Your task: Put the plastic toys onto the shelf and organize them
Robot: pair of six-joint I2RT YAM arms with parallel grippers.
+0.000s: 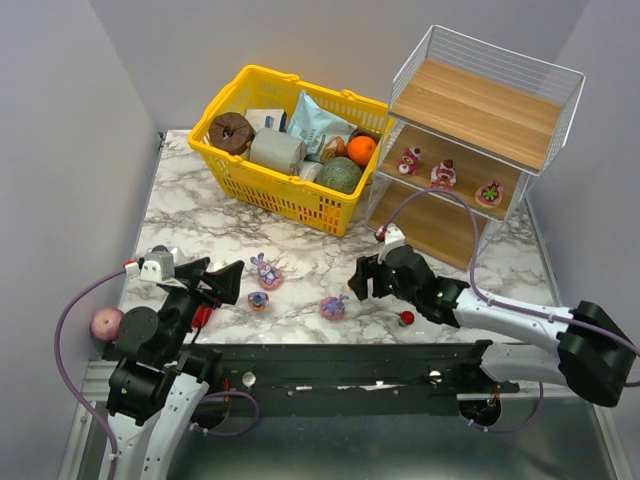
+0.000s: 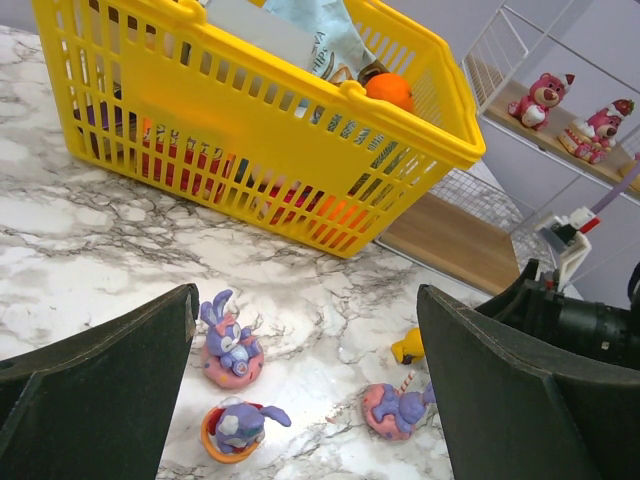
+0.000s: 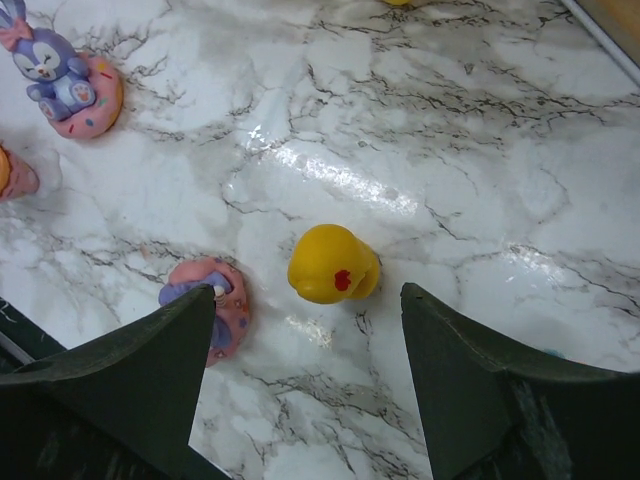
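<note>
Wood shelf (image 1: pixel 480 105): far right, three boards. Three red-pink figures (image 1: pixel 443 173) stand on the middle one. The top one is bare, the bottom one bare where visible. A free board is the likely goal.
Right gripper (image 3: pixel 307 290): jaws wide, empty, low over the table (image 1: pixel 200 235), straddling the duck (image 3: pixel 333 265). Judged step: closing on it. Centre first so both fingers meet the body together, then lift straight up before swinging far right.
Duck: yellow, on the marble between the fingers, touching neither, nearer one than the other. Smooth and rounded, so it may squirt out; a low, gentle pinch suits it.
Basket (image 1: pixel 290 195): yellow, full of groceries (image 1: pixel 278 150), far centre, just left of the shelf. It looks clear of the carry path.
Left gripper (image 2: pixel 305 292): jaws wide, empty, near left, facing the bunnies (image 1: pixel 266 272).
Bunnies: three, purple on pink bases, on the table between the two grippers. One lies close beside a finger of the right gripper, on the duck's near-left side; closing could nudge it.
Red toy (image 1: pixel 405 319): small, at the near edge, just beside the right arm (image 1: pixel 520 315); a low wrist could brush it.
</note>
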